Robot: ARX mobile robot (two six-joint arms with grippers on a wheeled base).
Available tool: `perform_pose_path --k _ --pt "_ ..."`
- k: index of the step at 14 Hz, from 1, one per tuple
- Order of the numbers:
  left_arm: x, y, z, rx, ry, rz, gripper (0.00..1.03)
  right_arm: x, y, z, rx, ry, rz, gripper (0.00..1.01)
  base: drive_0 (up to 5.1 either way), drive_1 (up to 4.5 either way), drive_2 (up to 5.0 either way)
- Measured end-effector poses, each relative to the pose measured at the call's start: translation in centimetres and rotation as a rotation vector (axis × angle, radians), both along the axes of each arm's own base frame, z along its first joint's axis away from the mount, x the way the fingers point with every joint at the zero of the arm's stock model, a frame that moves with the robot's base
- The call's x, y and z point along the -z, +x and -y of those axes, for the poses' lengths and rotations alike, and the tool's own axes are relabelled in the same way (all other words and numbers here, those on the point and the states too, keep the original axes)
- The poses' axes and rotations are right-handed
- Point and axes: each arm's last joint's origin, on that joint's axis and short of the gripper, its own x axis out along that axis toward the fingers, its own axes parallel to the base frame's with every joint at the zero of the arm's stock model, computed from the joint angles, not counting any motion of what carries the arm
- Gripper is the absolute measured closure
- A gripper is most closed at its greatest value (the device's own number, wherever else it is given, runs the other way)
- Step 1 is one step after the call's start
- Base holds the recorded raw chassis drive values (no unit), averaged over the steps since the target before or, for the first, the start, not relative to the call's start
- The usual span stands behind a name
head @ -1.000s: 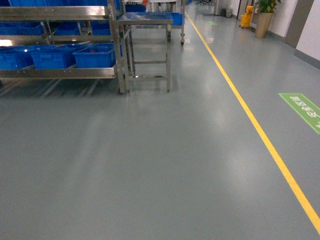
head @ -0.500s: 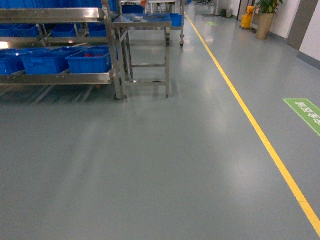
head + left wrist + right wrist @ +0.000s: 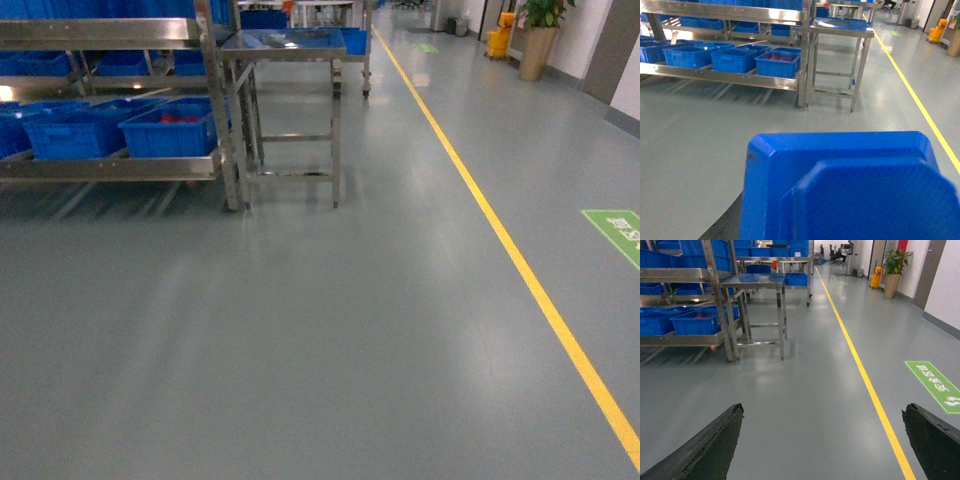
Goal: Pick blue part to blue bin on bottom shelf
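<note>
Progress so far looks like partway at best, judging from these views. The lower right of the left wrist view is filled by a big blue plastic part with bevelled edges (image 3: 840,185), sitting right under the camera, so I reckon the left gripper has it in hand. Its jaws are mostly hidden behind the part though, so I can't tell how far open they are, but they most likely clamp it. The right gripper (image 3: 822,440) shows two dark jaws spread wide at the bottom corners of its view with only grey floor between them, so it's empty.

The delivery isn't done yet. The low stainless-steel bottom shelf (image 3: 110,166) of the rack is well off to the upper left in the head view, carrying a row of blue plastic bins (image 3: 168,130), and the one nearest the rack's end post seems to have something red in it. Just beside the rack stands a flat-topped steel counter (image 3: 285,42). There's a wide stretch of grey floor (image 3: 320,330) between the robot and the rack, with a yellow floor line (image 3: 520,270) running along the right.

So what's left, as I see it: close the gap to the rack, line up with a bin on that low level, and drop the part in.
</note>
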Motion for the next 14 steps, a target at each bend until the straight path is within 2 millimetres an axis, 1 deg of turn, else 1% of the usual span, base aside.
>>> perform_pose_path --k 14 --pt "-0.01 -0.01 0.00 0.001 0.000 0.000 0.60 -0.01 0.00 0.00 0.000 0.000 0.001 0.03 0.0 4.03 -4.0"
